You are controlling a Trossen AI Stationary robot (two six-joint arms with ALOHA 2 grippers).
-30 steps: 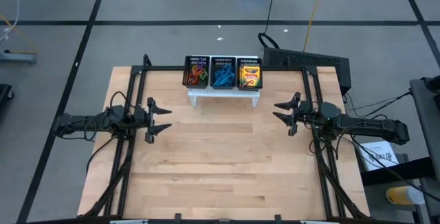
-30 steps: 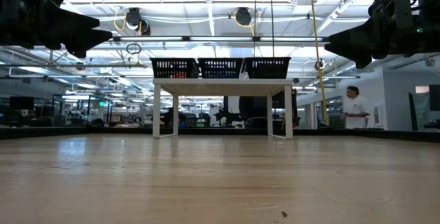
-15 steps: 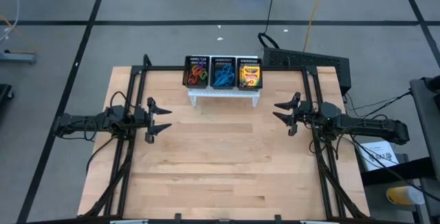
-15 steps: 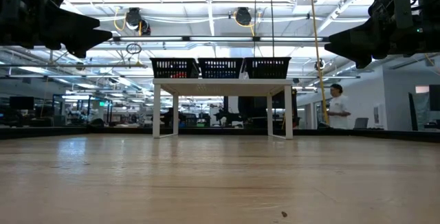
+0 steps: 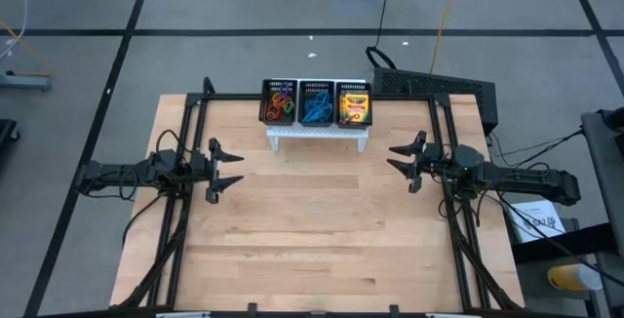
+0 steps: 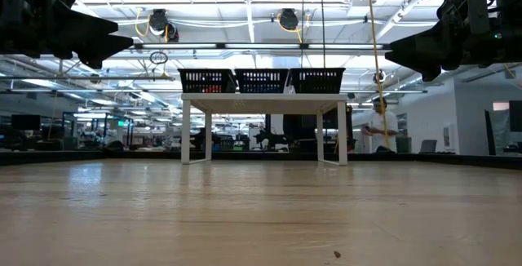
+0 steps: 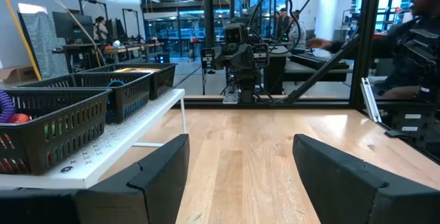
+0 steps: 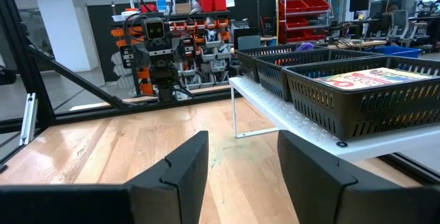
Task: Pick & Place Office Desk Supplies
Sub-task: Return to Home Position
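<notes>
The office desk supplies lie in a black mesh organiser (image 5: 317, 86) on a white stand (image 5: 319, 138) at the table's far middle. Yellow-and-green crayon boxes (image 5: 354, 106) fill its right compartment, blue loops (image 5: 315, 111) the middle one, and red, orange and green loops (image 5: 280, 104) the left one. My left gripper (image 5: 241, 168) hovers level at the table's left, open and pointing right, with nothing between its fingers (image 7: 158, 176). My right gripper (image 5: 390, 157) hovers at the table's right, open and pointing left, also with nothing in it (image 8: 242, 176).
Bare wooden tabletop (image 5: 312, 230) stretches between the two grippers and toward the near edge. Black frame rails (image 5: 185, 211) run along the table's left and right sides. A black box (image 5: 439, 86) sits behind the far right corner. A person (image 6: 379, 127) stands in the room beyond.
Both arms and all the supplies have kept still. Only the person in the room beyond the table has walked toward the left in the low view.
</notes>
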